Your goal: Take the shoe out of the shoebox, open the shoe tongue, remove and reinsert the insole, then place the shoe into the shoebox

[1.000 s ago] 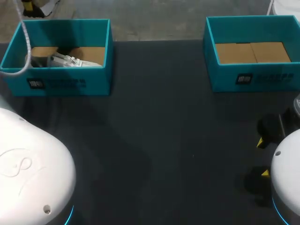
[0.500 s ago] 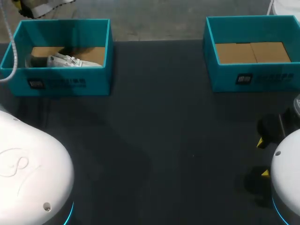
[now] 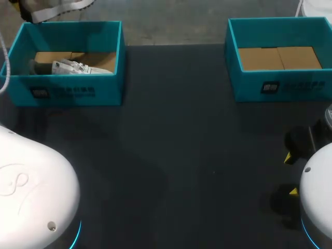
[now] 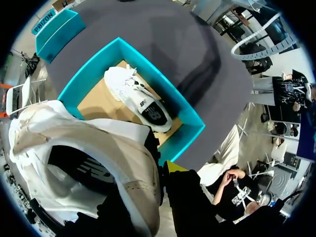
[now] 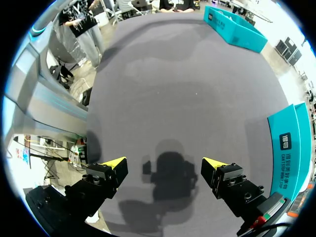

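My left gripper [image 4: 165, 174] is shut on the heel collar of a white and beige shoe [image 4: 84, 148], held high above the left teal shoebox [image 4: 185, 132]. One yellow tip shows beside the collar; the other finger is hidden inside the shoe. In the head view the held shoe [image 3: 59, 8] hangs past the far wall of that shoebox [image 3: 67, 92]. A second white shoe [image 3: 75, 67] stands upright on the cardboard floor of the box [image 4: 140, 98]. My right gripper [image 3: 291, 175] hovers open and empty over the table's front right [image 5: 164, 165].
A second teal shoebox [image 3: 280, 85] with only a cardboard floor stands at the back right, close beside my right gripper [image 5: 289, 148]. The dark table [image 3: 171, 155] stretches between the two boxes. A grey cable [image 3: 4, 57] hangs by the left box's outer side.
The held shoe has drifted right along the far edge of the head view, uncovering more of the shoe in the box. The cable swung left. My right arm stayed still.
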### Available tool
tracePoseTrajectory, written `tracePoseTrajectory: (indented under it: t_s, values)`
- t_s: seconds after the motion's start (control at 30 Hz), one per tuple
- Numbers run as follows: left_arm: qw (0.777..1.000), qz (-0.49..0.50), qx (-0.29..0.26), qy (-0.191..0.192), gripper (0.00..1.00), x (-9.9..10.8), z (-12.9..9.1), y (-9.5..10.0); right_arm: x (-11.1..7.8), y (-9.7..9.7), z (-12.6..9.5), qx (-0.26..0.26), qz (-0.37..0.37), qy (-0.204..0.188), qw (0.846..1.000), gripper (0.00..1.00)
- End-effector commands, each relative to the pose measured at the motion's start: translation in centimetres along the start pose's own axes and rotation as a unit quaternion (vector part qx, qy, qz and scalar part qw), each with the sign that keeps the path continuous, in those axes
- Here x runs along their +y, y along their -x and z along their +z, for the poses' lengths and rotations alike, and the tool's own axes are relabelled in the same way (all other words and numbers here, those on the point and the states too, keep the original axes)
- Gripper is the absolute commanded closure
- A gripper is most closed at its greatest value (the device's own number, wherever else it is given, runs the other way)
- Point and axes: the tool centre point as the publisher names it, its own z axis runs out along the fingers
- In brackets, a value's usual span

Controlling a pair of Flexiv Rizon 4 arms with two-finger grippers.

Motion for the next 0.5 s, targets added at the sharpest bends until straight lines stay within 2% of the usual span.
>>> tracePoseTrajectory:
  t_s: [0.03,0.13,0.27,0.33,0.5]
  values:
    - [0.997,0.048,-0.031,0.047,1.0,0.3,0.2,0.0,0.0,-0.2,0.1,-0.001,0.0,-0.001,1.0,0.0]
    - [0.988,0.123,-0.064,0.065,1.0,1.1,0.4,-0.2,0.0,-0.2,0.1,-0.001,0.0,-0.001,1.0,0.0]
    - [0.964,0.217,-0.087,0.125,1.0,1.9,0.8,-0.6,0.0,-0.2,0.1,-0.001,0.0,-0.001,1.0,0.0]
    - [0.954,0.254,-0.094,0.127,1.0,2.4,1.1,-0.7,0.0,-0.2,0.1,-0.001,0.0,-0.001,1.0,0.0]
    - [0.949,0.279,-0.084,0.123,1.0,4.0,1.9,-0.2,0.0,-0.2,0.1,-0.001,0.0,-0.001,1.0,0.0]
